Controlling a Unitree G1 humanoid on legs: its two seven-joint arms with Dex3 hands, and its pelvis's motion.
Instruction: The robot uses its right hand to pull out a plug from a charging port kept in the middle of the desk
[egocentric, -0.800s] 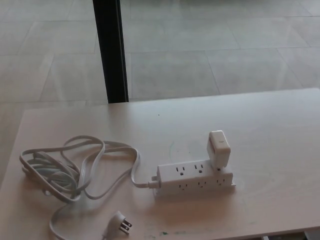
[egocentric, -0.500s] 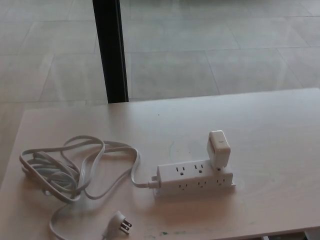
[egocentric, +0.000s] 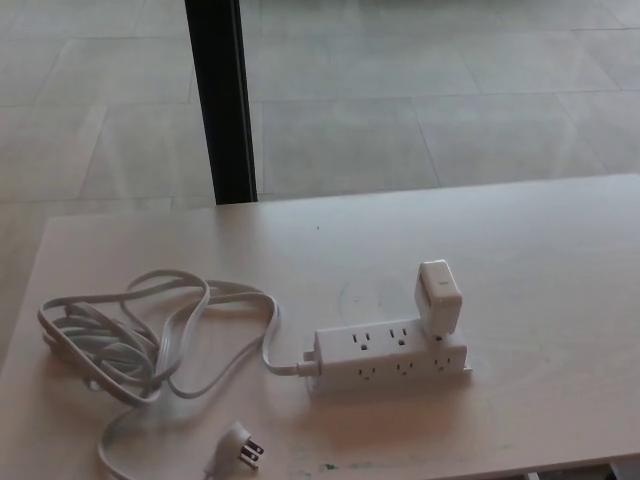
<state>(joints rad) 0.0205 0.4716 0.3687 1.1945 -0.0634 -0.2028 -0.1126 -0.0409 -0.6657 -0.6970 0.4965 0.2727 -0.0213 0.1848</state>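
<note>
The white plug (egocentric: 438, 296) stood up in the right end of the power strip (egocentric: 392, 359), near the middle of the desk (egocentric: 540, 250). It looked small, hard and light, best pinched by its flat sides. Neither hand was showing, so I could not tell their fingers.

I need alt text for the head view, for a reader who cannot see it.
A white power strip lies on a pale desk with a white charger plug standing in its right end. Its white cord lies in loose loops to the left and ends in a pronged plug near the front edge. No robot hand shows.
</note>
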